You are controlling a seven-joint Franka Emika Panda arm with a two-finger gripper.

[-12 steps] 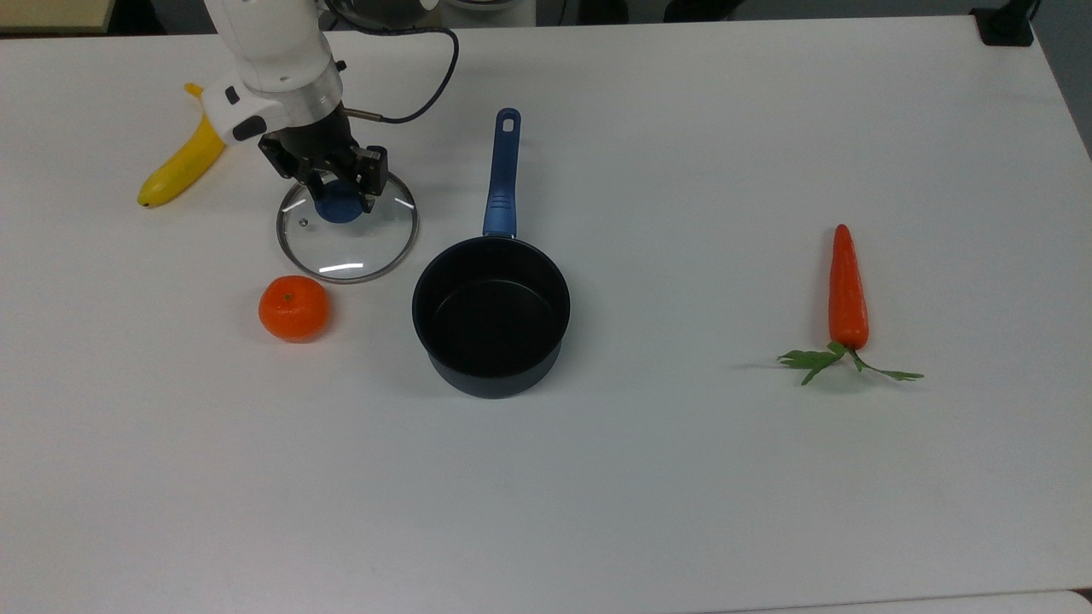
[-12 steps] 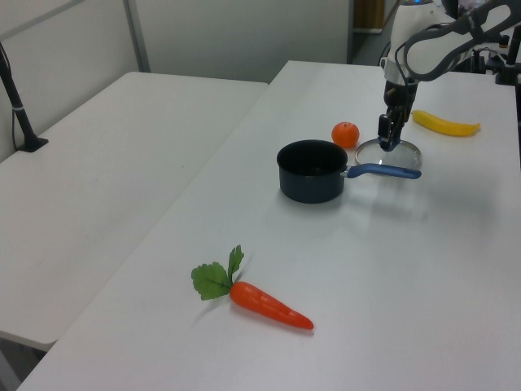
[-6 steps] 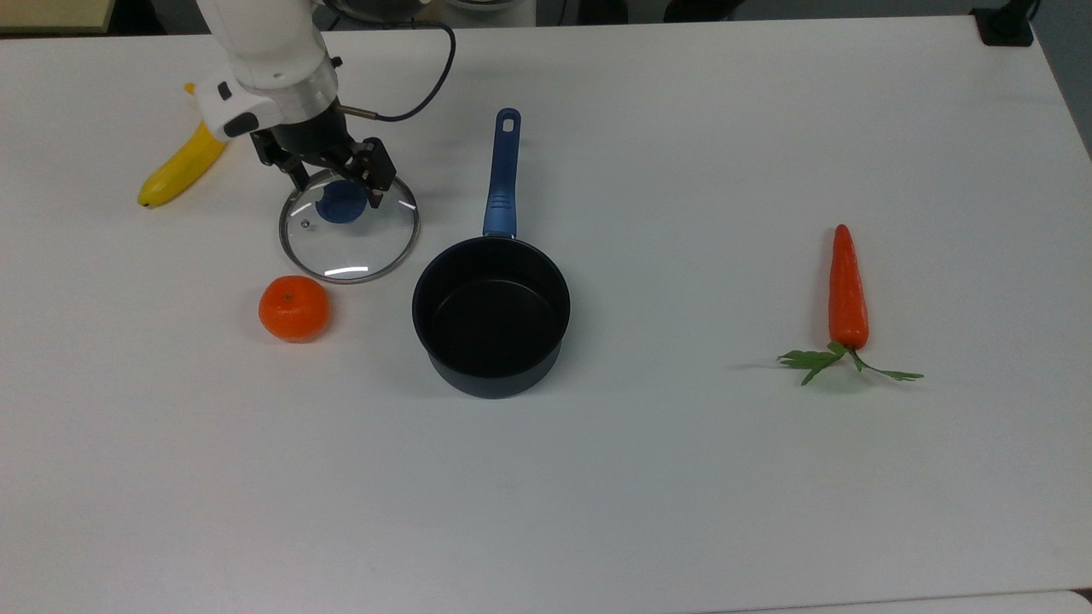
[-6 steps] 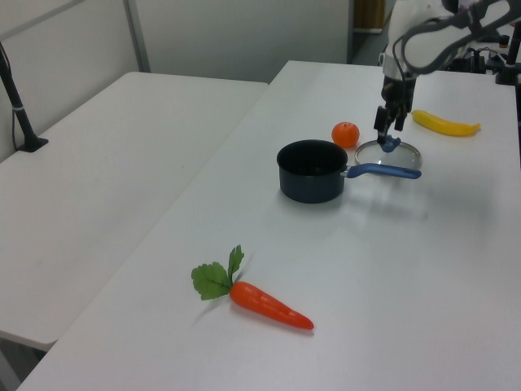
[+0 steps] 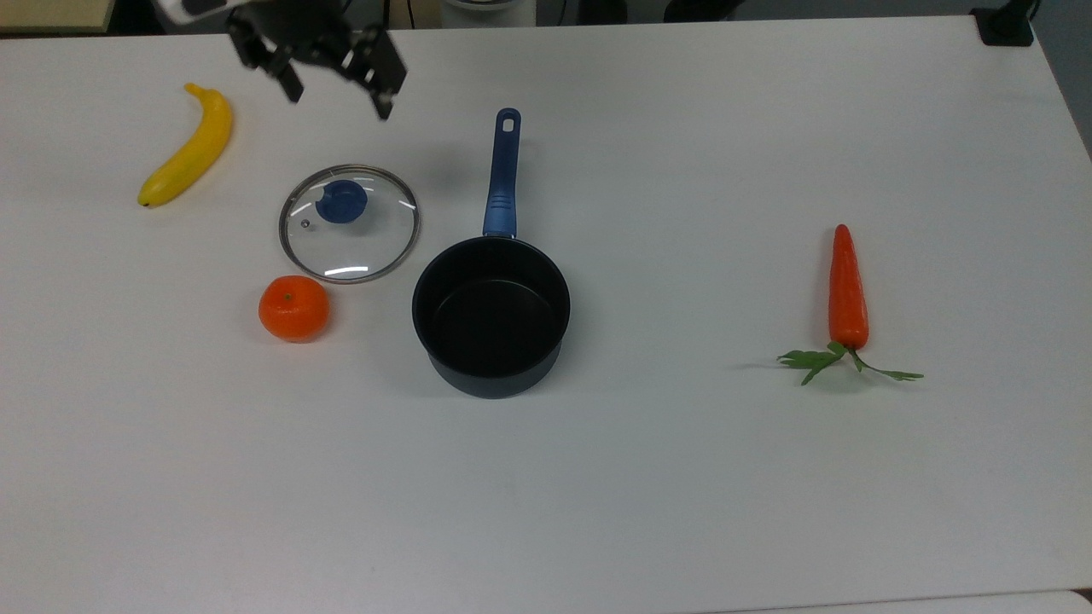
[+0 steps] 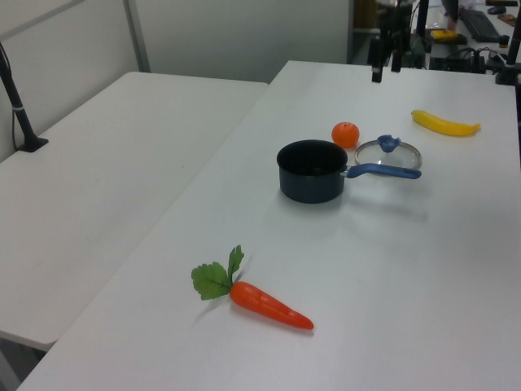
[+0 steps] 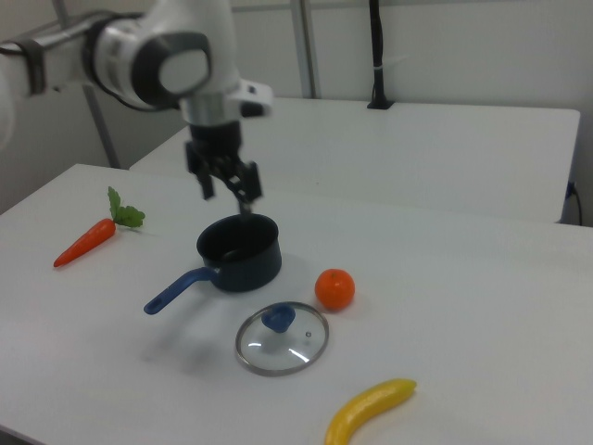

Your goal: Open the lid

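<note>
The gripper hung high in the air, fingers spread wide apart and holding nothing! In the top view it sat near the top edge, above the lid and well clear of it. In the right view the gripper hovered over the far rim of the pan, with the white arm reaching in from the right view's left. In the left view the gripper showed small and dark near the top, up above the table.

Down below, the lid lay flat on the table, blue knob up, off the pan altogether. It rested just beside the pan, to the top view's left of it, close by the long blue handle. The pan stood open and empty, dark inside.

An orange sat just below the lid in the top view, near its rim but apart. A banana lay further to the top view's left. A carrot with green leaves lay well apart, far to the top view's right.
</note>
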